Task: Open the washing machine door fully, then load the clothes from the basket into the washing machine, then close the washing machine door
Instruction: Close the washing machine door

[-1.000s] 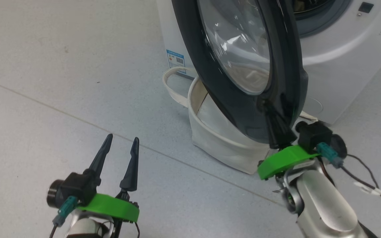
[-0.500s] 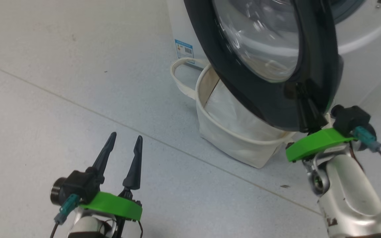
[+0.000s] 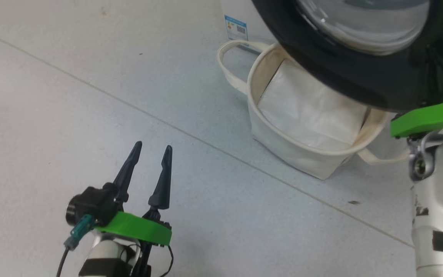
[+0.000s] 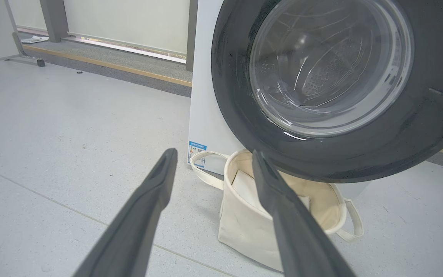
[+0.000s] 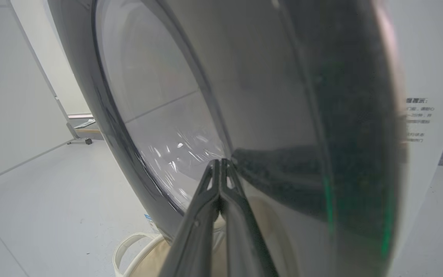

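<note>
The left gripper (image 3: 154,145) hangs over the floor, its jaws released and holding nothing. To the right, the basket (image 3: 290,152) stands just before the washing machine (image 4: 206,115), with a flat white sheet (image 3: 313,111) inside. The door (image 3: 340,73) hangs partly swung above it. The right gripper (image 5: 220,161) has its jaws clenched together against the door's black rim. Loading seems done; I judge that closing remains.

Test lab likely: washing machine (image 4: 202,96) on bare grey floor (image 4: 71,115), wheeled white partition (image 5: 10,96).
</note>
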